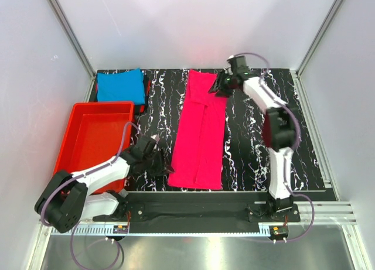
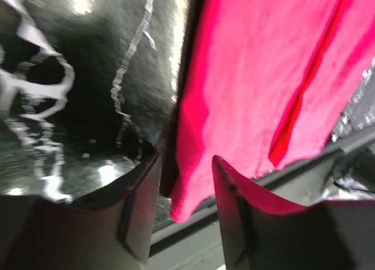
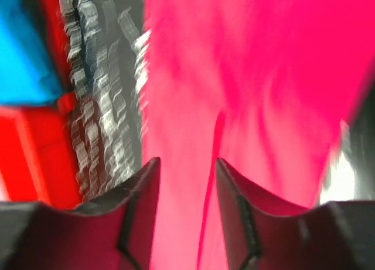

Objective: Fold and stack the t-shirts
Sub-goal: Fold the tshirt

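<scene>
- The pink t-shirt (image 1: pixel 199 132) lies folded in a long strip on the table (image 1: pixel 249 147), just right of the red tray (image 1: pixel 102 105).
- The blue t-shirt (image 1: pixel 120 85) sits folded just beyond the tray's far end.
- The left gripper (image 1: pixel 163 166), off the tray's near right corner, has its jaws apart astride the pink shirt's near corner.
- The right gripper (image 1: pixel 218 87), well right of the tray's far end, is at the pink shirt's far edge. Its wrist view is blurred, but the jaws seem parted.
</scene>
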Tool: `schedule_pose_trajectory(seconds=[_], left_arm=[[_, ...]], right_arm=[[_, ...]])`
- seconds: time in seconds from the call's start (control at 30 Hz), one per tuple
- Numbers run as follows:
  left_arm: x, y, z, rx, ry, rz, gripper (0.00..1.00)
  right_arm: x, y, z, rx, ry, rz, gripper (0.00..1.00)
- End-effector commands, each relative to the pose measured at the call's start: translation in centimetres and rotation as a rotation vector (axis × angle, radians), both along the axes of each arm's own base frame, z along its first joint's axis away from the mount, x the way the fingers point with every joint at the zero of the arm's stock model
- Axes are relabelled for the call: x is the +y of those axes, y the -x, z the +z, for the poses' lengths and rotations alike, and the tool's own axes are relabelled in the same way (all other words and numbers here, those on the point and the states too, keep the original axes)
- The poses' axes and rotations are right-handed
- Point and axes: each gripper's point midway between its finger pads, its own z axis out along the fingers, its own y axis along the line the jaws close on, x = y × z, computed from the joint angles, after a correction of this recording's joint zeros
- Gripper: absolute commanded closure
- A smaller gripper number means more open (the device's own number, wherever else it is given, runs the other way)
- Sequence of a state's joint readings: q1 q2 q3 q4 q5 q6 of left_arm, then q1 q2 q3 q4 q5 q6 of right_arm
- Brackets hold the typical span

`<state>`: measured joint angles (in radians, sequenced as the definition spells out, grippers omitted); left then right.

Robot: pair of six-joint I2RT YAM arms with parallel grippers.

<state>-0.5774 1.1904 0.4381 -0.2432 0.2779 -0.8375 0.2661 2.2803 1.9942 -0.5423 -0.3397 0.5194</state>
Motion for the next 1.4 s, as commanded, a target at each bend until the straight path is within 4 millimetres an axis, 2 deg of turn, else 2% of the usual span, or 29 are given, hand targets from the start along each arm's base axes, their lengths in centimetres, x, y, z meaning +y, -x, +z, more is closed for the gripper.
schedule_pose_trajectory(seconds=[0.0,0.03,0.07,0.1,0.17,0.2,0.27,0.3,0.33,0.43,0.57,0.7,0.8,0.97,1.1,1.3,1.37], left_arm=[[1.5,-1.5,0.7,-0.085,-0.093,0.000,0.53],[1.6,-1.5,0.9,-0.085,-0.096,-0.005,0.52],[1.7,-1.5,1.0,-0.094,-0.100,-0.014,0.52],[1.7,-1.3,1.0,-0.095,-0.094,-0.018,0.51],[1.3,-1.3,1.5,-0.106,-0.064,-0.043,0.51],[1.2,-1.2,1.7,-0.107,-0.053,-0.051,0.51],[1.6,-1.2,1.6,-0.113,-0.076,-0.057,0.50],[1.8,-1.3,1.5,-0.114,-0.087,-0.055,0.50],[1.9,-1.1,1.3,-0.106,-0.089,-0.061,0.51],[1.4,-0.3,1.2,-0.081,-0.051,-0.087,0.53],[1.5,0.4,0.9,-0.062,-0.041,-0.085,0.55],[1.3,1.0,0.5,-0.044,-0.010,-0.079,0.56],[1.2,1.4,0.2,-0.021,-0.004,-0.081,0.57],[0.8,2.0,0.2,-0.004,0.018,-0.095,0.59],[1.5,2.0,0.3,-0.019,-0.020,-0.069,0.53],[1.4,0.8,2.5,-0.102,-0.010,-0.062,0.46],[1.6,0.8,2.3,-0.093,-0.031,-0.064,0.46]], right_arm=[[-1.4,6.6,10.8,-0.108,-0.023,-0.035,0.48],[-2.1,10.0,6.2,0.006,0.023,-0.043,0.45],[-2.0,12.3,5.2,0.040,0.037,-0.036,0.44],[-1.9,16.7,3.0,0.117,0.060,-0.026,0.43],[-2.3,20.6,0.7,0.174,0.117,-0.030,0.42],[-2.5,24.1,-1.0,0.233,0.138,-0.033,0.41],[-2.7,26.9,-2.5,0.270,0.140,-0.048,0.41],[-2.6,28.1,-1.9,0.271,0.098,-0.074,0.41],[-3.0,30.5,-3.5,0.318,0.110,-0.071,0.41],[-4.0,33.6,-4.1,0.329,0.106,-0.110,0.42],[-5.0,35.6,-4.3,0.321,0.090,-0.136,0.42],[-4.7,38.0,-6.6,0.377,0.038,-0.108,0.43],[-4.2,38.7,-7.7,0.395,0.014,-0.097,0.44],[-3.8,39.6,-8.5,0.406,0.024,-0.068,0.44],[-2.9,39.8,-8.8,0.394,-0.009,-0.052,0.45],[-2.7,40.3,-8.8,0.397,0.001,-0.047,0.46],[-2.8,40.2,-8.5,0.388,0.017,-0.048,0.46]])
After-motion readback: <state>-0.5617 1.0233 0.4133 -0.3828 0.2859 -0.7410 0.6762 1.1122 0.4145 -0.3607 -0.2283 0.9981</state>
